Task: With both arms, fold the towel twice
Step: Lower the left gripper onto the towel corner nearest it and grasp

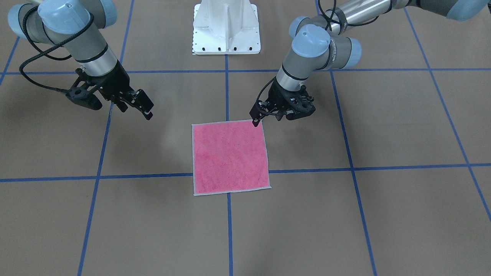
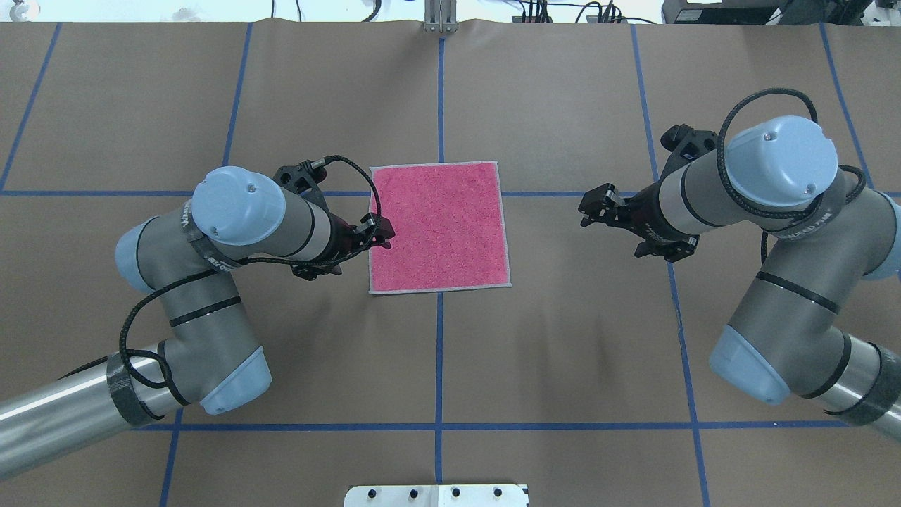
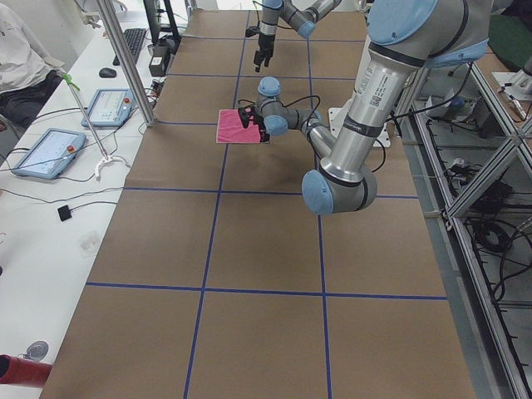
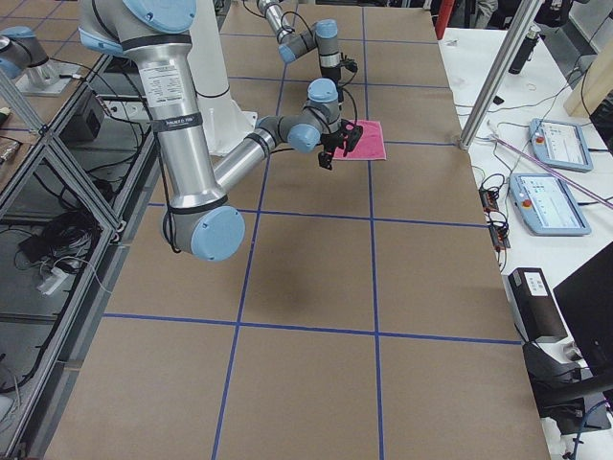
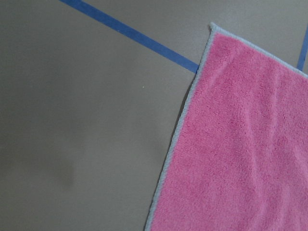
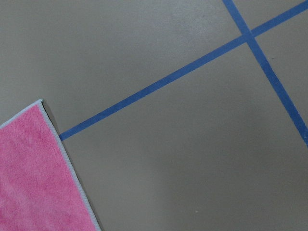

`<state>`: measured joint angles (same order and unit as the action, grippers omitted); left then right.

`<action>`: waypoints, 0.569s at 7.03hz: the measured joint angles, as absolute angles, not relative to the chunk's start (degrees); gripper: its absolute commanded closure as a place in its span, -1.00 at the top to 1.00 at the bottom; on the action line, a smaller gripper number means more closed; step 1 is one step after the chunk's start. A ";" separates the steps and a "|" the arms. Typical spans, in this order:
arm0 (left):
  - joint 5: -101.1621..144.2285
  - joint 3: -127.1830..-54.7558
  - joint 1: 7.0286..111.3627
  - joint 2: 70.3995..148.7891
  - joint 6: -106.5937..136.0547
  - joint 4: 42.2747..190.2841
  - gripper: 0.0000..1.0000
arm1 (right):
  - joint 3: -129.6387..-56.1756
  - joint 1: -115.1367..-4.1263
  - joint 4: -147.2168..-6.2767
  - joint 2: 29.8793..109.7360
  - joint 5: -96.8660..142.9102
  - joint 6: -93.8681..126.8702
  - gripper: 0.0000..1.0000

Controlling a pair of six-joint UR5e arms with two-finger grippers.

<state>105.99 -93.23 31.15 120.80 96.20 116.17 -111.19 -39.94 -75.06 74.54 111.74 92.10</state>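
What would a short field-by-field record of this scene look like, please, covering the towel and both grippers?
towel: lying flat and unfolded, pink face up, on the table
left gripper: jaws look open, at the towel's left edge; contact cannot be told
right gripper: jaws look open, over bare table, apart from the towel's right edge
folds done: none
table markings: blue tape lines, two crossing under the towel
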 measured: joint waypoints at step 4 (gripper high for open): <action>102.84 -91.41 28.53 121.87 96.50 116.43 0.35 | -111.26 -39.82 -75.06 74.53 111.59 92.11 0.99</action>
<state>102.84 -91.41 28.53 121.87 96.50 116.43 -111.26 -39.82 -75.06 74.53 111.59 92.11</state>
